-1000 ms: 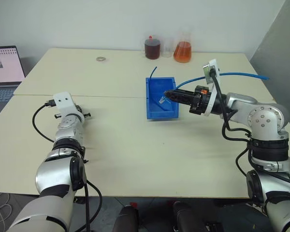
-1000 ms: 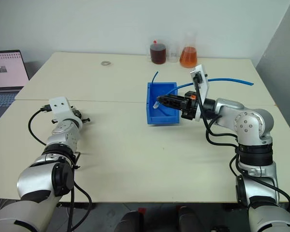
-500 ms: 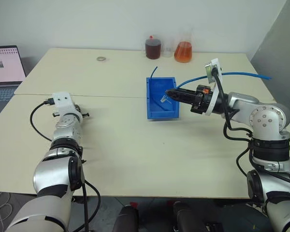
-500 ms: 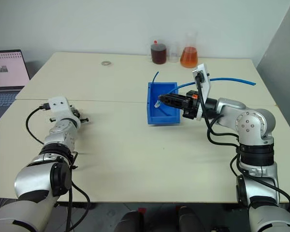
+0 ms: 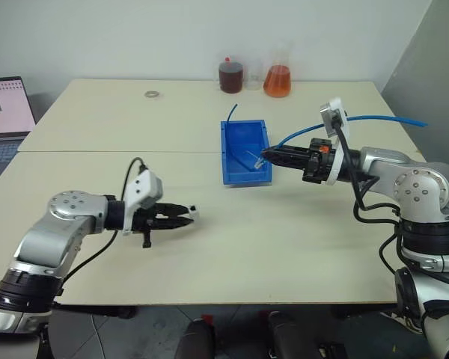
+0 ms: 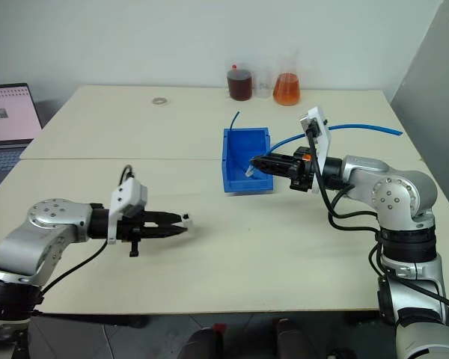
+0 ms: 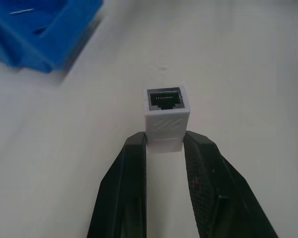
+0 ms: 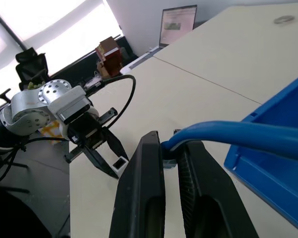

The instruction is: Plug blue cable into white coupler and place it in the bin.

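Left wrist view: left gripper (image 7: 165, 144) clamps the white coupler (image 7: 165, 115), socket facing outward, above the table (image 7: 248, 74). Right gripper (image 8: 171, 148) pinches the blue cable (image 8: 238, 133) near its plug, tip over the bin (image 5: 245, 153). Bin lies at 1 o'clock from the coupler, well apart.

Even, bright indoor light; soft shadows, 1 overexposed corner.

In the head views the table (image 5: 209, 247) is evenly lit, with faint shadows under the left gripper (image 5: 181, 218) and beside the bin (image 5: 245, 178). The left wrist view holds the coupler (image 7: 165, 112) sharp at centre, while the bin's corner at upper left is blurred and the tabletop looks pale and washed. In the right wrist view, windows at upper left are blown out to white, and the fingers (image 8: 148, 198) at the bottom are soft.
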`<state>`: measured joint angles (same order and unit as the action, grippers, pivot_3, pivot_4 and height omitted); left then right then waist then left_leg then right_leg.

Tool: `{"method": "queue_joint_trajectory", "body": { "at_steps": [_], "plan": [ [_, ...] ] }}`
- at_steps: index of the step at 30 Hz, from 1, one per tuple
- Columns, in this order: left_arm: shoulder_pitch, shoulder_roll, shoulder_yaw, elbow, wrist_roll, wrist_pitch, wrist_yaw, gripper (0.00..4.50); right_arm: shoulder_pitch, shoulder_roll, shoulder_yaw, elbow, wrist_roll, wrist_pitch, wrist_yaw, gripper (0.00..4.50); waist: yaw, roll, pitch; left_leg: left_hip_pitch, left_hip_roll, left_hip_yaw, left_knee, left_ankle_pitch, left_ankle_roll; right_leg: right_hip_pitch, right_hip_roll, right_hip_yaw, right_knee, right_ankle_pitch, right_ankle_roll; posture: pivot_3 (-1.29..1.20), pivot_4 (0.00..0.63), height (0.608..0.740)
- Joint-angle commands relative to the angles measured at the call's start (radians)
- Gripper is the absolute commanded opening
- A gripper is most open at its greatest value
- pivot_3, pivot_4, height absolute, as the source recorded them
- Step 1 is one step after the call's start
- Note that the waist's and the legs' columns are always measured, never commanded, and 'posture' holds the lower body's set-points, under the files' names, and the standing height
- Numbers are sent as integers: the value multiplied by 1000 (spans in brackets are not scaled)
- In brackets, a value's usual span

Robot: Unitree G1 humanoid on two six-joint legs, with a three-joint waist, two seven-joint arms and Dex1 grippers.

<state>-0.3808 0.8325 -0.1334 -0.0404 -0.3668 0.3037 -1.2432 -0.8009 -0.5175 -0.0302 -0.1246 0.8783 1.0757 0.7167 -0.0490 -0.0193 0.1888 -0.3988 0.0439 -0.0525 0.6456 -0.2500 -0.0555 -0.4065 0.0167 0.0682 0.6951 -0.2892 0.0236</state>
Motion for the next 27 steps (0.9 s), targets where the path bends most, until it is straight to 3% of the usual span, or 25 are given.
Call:
{"method": "queue_joint_trajectory", "body": {
  "at_steps": [1,8,18,27],
  "plan": [
    [-68,-108,-110,115,139,-211,-6,763,-31,-4,48,-42,-56,-75,50,93,0,0,0,-1,0,0,1,0,0,0,0,0,0,1,-1,0,150,740],
    [-129,-248,-151,360,221,-398,0,763,39,-38,241,-103,-249,-266,165,93,-3,0,0,-2,0,1,0,0,0,-2,0,1,1,2,-2,0,150,740],
    [-130,-282,-122,424,166,-382,-72,763,130,-32,369,-78,-448,-491,253,93,-3,0,0,-1,0,0,1,0,0,-2,0,0,2,1,-2,0,150,740],
    [-122,-287,-114,423,159,-361,-76,763,159,30,455,82,-621,-713,300,93,-6,0,0,-1,0,0,1,0,0,-1,0,0,2,1,-2,0,150,740]
  ]
}}
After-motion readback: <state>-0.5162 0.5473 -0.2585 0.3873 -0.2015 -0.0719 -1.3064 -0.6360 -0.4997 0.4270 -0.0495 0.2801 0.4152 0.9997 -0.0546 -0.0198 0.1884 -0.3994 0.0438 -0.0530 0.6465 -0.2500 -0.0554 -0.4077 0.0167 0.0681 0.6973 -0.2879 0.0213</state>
